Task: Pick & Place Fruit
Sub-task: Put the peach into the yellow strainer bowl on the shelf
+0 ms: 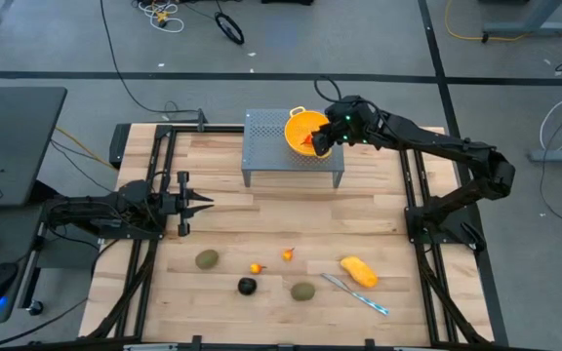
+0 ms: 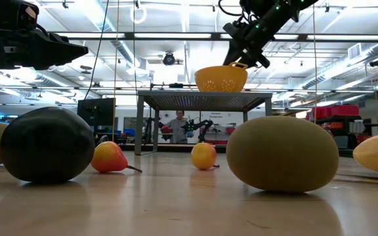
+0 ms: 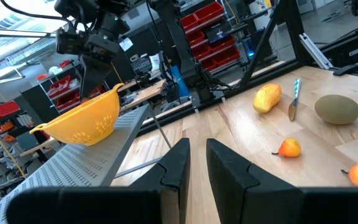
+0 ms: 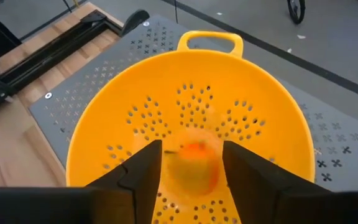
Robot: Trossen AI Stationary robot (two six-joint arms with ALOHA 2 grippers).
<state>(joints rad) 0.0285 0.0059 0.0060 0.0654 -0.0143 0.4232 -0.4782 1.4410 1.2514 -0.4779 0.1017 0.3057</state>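
A yellow perforated colander (image 4: 191,81) stands on a grey perforated stand (image 1: 266,146) at the table's far side. My right gripper (image 4: 191,155) hangs open just over its bowl, slanting down. A small orange-red fruit (image 4: 194,165) shows blurred between and beneath the fingers, inside the bowl. On the near part of the table lie two olive ovals (image 1: 207,259) (image 1: 303,291), a black ball (image 1: 247,286), two tiny orange pieces (image 1: 256,268) (image 1: 288,254) and a yellow-orange oblong (image 1: 359,271). My left gripper (image 1: 203,203) waits level at the left, fingers nearly together, holding nothing.
A slim silver-and-blue knife (image 1: 356,293) lies beside the yellow oblong near the front right. The stand's grey legs rest on the wood. Black frame rails run along both table sides. A person stands in the room far behind the table (image 2: 179,124).
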